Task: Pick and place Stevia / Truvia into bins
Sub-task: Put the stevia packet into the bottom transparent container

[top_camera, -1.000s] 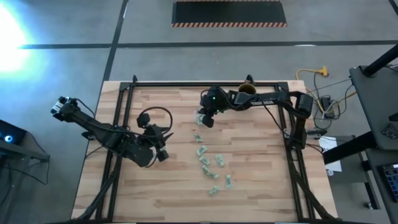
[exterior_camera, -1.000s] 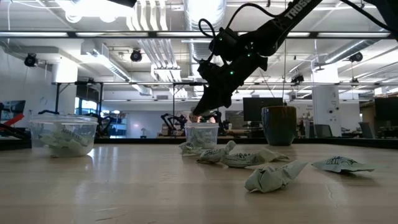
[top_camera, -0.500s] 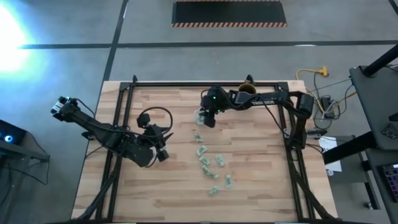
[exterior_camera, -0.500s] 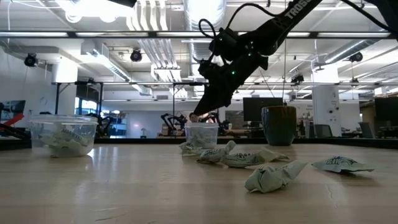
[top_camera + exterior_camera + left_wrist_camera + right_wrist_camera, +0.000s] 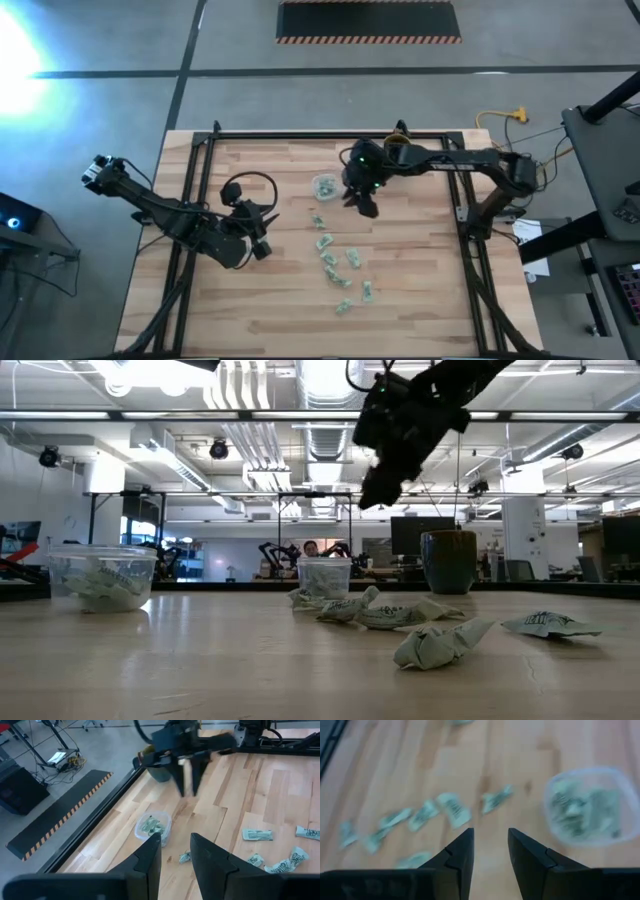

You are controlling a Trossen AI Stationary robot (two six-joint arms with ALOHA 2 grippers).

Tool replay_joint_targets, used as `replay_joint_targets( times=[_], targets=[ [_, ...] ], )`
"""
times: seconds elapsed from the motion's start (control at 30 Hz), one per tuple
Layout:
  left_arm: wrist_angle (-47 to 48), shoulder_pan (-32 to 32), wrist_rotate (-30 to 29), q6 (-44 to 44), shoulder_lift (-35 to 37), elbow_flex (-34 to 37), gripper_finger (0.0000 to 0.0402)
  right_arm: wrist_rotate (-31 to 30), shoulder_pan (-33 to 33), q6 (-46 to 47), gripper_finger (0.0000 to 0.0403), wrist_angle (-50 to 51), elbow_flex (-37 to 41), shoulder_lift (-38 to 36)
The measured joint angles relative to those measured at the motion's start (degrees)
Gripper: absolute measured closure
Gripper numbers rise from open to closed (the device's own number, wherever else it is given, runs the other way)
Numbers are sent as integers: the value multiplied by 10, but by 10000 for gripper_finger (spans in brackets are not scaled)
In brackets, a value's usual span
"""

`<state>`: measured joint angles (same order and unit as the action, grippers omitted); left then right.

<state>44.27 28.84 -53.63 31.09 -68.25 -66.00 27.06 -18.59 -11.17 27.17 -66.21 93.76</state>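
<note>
The right gripper (image 5: 364,203) hangs above the surface (image 5: 420,270) with its fingers (image 5: 462,852) slightly spread and nothing between them, just beside a clear cup (image 5: 324,186) that holds several sachets. The left gripper (image 5: 262,240) waits over the left half of the surface, its fingers (image 5: 150,857) also parted and empty. A trail of loose green-and-white sachets (image 5: 327,259) lies on the wood from below that cup toward the front edge. A second clear cup (image 5: 102,578), also with sachets in it, stands well apart in the low view. A brown mug (image 5: 449,561) stands near the back edge.
</note>
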Motion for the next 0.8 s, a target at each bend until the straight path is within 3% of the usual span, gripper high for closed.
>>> replay_joint_targets(
  times=[0.13, 0.5, 0.6, 0.8],
  targets=[
    [-9, -3, 24, -15, -9, 0, 314, 5, 11, 11, 299, 14, 41, -48],
    [-159, -41, 203, -182, -111, 0, 314, 0, 42, 79, 301, 9, 188, -172],
    [-170, -69, 246, -183, -139, -2, 314, 0, 45, 110, 303, 5, 224, -204],
    [-170, -144, 388, -138, -187, -3, 314, 0, 61, 154, 305, 1, 278, -271]
  ],
)
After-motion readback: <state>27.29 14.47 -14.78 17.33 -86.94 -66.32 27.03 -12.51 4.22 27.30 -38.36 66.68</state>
